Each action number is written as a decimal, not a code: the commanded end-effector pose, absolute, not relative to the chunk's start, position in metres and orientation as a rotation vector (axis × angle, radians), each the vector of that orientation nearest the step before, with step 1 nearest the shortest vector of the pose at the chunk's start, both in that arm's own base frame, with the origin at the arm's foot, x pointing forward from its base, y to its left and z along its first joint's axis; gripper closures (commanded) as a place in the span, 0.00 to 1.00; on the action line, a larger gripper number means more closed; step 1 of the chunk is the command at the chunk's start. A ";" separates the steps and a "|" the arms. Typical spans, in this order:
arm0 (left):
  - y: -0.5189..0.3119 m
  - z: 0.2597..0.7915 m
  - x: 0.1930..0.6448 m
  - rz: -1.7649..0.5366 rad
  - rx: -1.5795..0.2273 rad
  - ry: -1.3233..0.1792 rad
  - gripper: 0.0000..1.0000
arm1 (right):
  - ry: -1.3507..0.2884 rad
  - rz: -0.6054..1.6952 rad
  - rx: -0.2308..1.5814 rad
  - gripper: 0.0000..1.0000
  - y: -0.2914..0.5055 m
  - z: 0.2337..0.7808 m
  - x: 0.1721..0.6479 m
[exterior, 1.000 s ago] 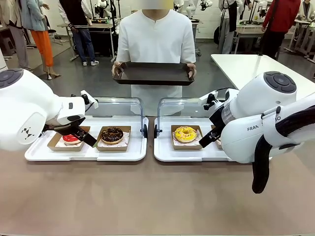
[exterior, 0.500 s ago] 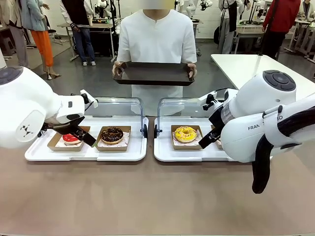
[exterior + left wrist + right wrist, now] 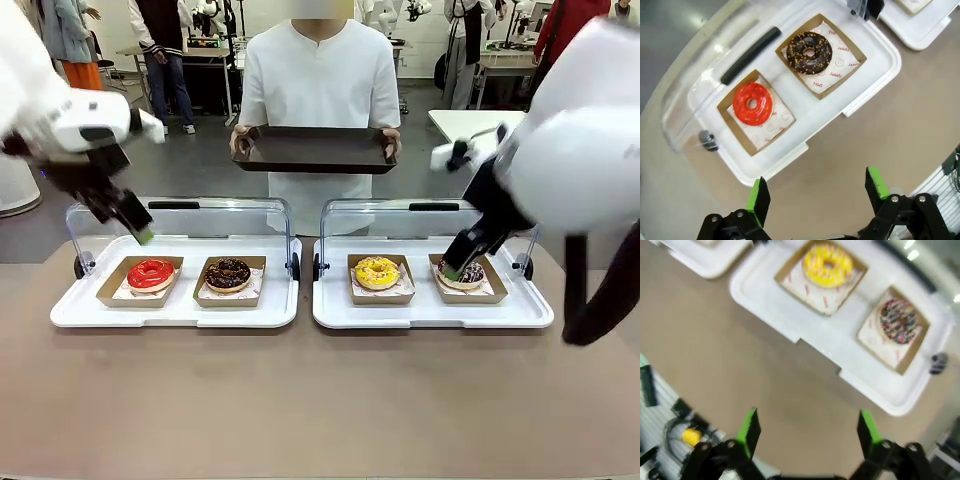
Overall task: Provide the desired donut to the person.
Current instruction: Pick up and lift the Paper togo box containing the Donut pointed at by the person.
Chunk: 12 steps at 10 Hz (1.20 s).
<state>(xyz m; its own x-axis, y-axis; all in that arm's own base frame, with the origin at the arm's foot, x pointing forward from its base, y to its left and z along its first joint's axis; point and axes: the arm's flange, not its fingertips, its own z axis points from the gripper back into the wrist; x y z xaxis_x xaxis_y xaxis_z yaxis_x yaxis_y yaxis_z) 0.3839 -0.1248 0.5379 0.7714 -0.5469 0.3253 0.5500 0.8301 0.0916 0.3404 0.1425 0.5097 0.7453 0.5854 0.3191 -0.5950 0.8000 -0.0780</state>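
The left jaws stood wide and empty, their green pads [image 3: 759,200] framing bare bench [image 3: 840,145], with the red donut [image 3: 752,103] and the chocolate donut [image 3: 809,52] farther out. The right jaws gaped just as wide, their own pads [image 3: 867,427] empty too, looking down on the yellow donut [image 3: 829,262] and the sprinkled donut [image 3: 898,320]. We judged that both were held high and open on purpose, each above its own side, so that either could drop onto whichever donut was asked for. All four donuts lay untouched in brown card trays [image 3: 737,131], two to each white tray [image 3: 170,312]. The clear lids [image 3: 230,215] were tipped up behind them, which left the way in from our side free. Across the bench the person [image 3: 318,80] held a dark serving tray [image 3: 312,150] level in both hands [image 3: 237,142], just past the lids, plainly as the place for a donut to land. Nothing we saw told us which donut was wanted: neither hand pointed, both being busy with the serving tray. So the task looked barely begun to us, and the next move called for a choice, then a careful pinch on a card tray's edge rather than on soft icing.
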 end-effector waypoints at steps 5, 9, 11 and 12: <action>-0.108 0.609 0.411 -0.492 0.093 -0.332 0.00 | -0.364 0.540 -0.012 0.00 0.151 0.627 0.315; -0.108 0.612 0.403 -0.540 0.032 -0.338 0.00 | -0.380 0.572 0.017 0.00 0.141 0.621 0.320; -0.108 0.612 0.403 -0.540 0.032 -0.338 0.00 | -0.372 0.566 0.007 0.00 0.144 0.625 0.318; -0.108 0.612 0.407 -0.534 0.042 -0.337 0.00 | -0.366 0.678 0.223 0.00 0.120 0.627 0.319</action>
<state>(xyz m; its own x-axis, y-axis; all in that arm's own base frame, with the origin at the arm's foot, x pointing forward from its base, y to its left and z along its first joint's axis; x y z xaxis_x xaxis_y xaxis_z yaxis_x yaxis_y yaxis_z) 0.4070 -0.1082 0.6123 0.8072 -0.5059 0.3041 0.4923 0.8613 0.1260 0.3185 0.1402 0.6275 0.7614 0.5368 0.3636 -0.5614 0.8264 -0.0444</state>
